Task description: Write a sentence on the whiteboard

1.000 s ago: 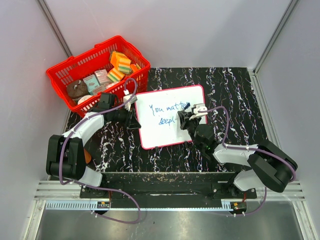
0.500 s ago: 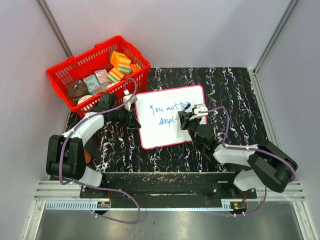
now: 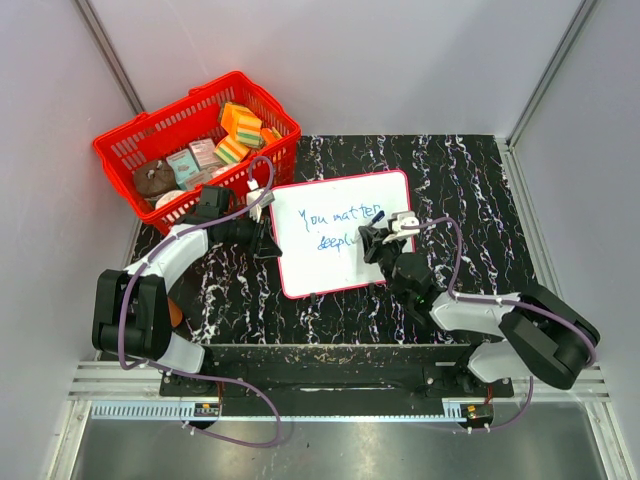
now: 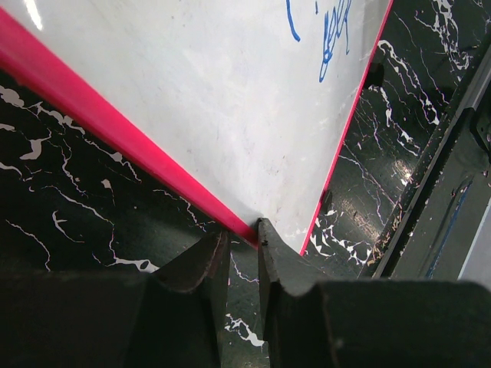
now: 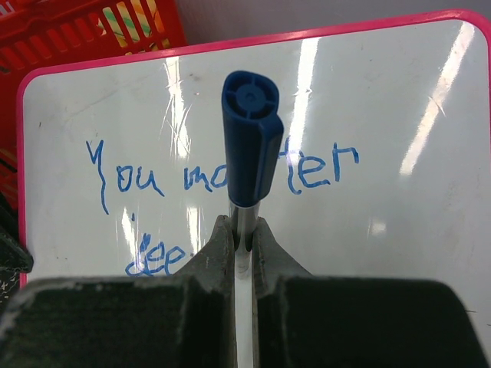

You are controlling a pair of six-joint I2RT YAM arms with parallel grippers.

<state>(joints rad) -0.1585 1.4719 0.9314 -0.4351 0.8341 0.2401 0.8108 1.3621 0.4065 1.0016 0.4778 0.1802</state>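
The whiteboard (image 3: 330, 272) stands at a slant on the black marbled table, red-framed. The sentence (image 3: 330, 216) reads "You matter" in blue, with a second line starting "deepl" that runs under my right gripper. My right gripper (image 3: 376, 240) is over the board's right half, shut on a blue-capped marker (image 5: 250, 138) that stands cap up between its fingers. In the right wrist view the gripper (image 5: 242, 230) hides the rest of the second line (image 5: 157, 259). My left gripper (image 3: 266, 241) is at the board's left edge, and in the left wrist view (image 4: 244, 236) its jaws close on the red frame (image 4: 115, 130).
A red basket (image 3: 118, 142) with sponges and small packets stands at the back left, close to the board's corner and the left arm. Grey walls close off the table at the back and on both sides.
My right gripper with the marker has shifted slightly to the right and toward the near edge over the second line. The left arm and the board have not moved.
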